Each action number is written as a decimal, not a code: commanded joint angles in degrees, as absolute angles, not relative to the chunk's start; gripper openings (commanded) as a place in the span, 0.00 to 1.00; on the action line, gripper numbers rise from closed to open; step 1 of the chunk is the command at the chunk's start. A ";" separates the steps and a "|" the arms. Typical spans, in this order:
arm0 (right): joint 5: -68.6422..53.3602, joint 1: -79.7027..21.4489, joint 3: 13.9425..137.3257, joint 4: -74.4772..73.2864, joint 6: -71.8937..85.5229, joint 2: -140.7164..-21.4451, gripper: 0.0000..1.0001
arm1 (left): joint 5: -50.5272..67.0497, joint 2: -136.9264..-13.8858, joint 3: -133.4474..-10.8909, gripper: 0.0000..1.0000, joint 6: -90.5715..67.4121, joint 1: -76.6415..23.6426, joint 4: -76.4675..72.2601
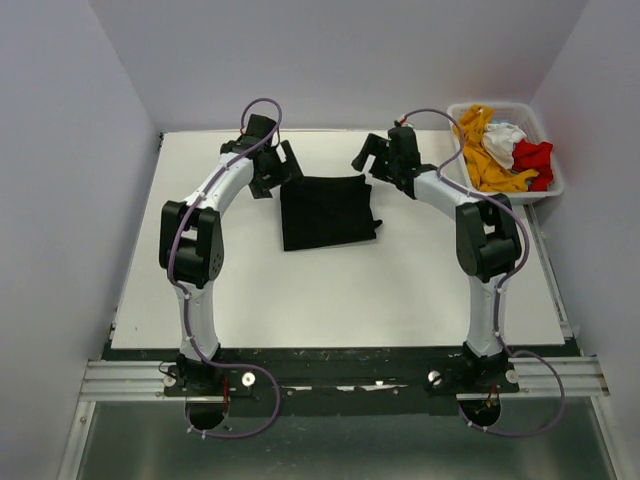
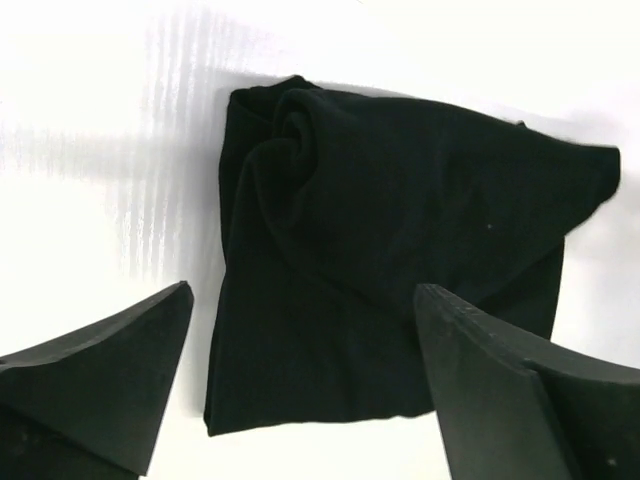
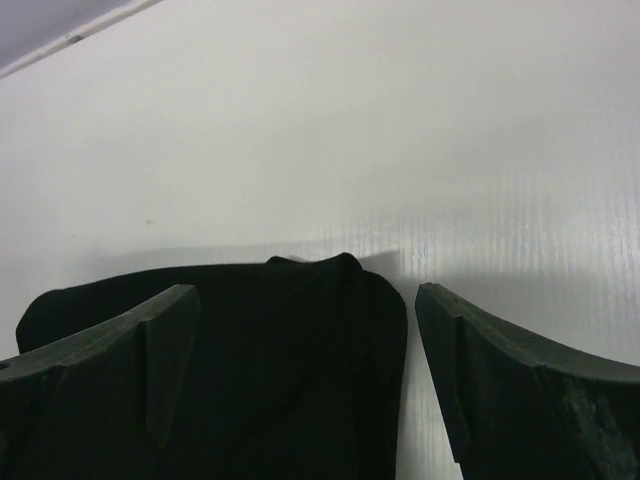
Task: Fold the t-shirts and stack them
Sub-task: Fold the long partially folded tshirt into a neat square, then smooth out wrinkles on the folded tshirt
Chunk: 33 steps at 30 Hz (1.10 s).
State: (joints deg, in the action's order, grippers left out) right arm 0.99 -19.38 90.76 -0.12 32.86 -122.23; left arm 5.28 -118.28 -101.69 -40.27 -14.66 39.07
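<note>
On the white table (image 1: pixel 340 300), the black t-shirt (image 1: pixel 325 210) lies folded. At its far-left corner is the left gripper (image 1: pixel 285 170), at its far-right corner the right gripper (image 1: pixel 366 157), both spread wide and empty. Well right of it, the basket (image 1: pixel 556 185) holds an orange-yellow t-shirt (image 1: pixel 485 155), a white t-shirt (image 1: pixel 503 133) and a red t-shirt (image 1: pixel 533 160).

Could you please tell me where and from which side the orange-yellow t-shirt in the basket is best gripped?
Probably the raised bunch of the orange-yellow t-shirt at the far left corner of the basket, taken from straight above with the open right pincer: it lies crumpled on top, and the walls block a sideways approach.
</note>
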 commanded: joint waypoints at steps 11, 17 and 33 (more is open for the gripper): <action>-30.39 -19.50 82.41 17.61 39.68 -121.17 1.00 | 25.03 -120.34 -103.17 0.99 -41.73 -15.13 30.92; -23.74 -19.40 91.64 13.80 39.10 -131.07 1.00 | 17.13 -132.01 -117.26 0.99 -45.76 -14.34 39.73; -20.84 -18.63 94.76 8.22 32.88 -131.27 1.00 | 19.95 -133.68 -118.41 0.99 -47.88 -12.57 41.27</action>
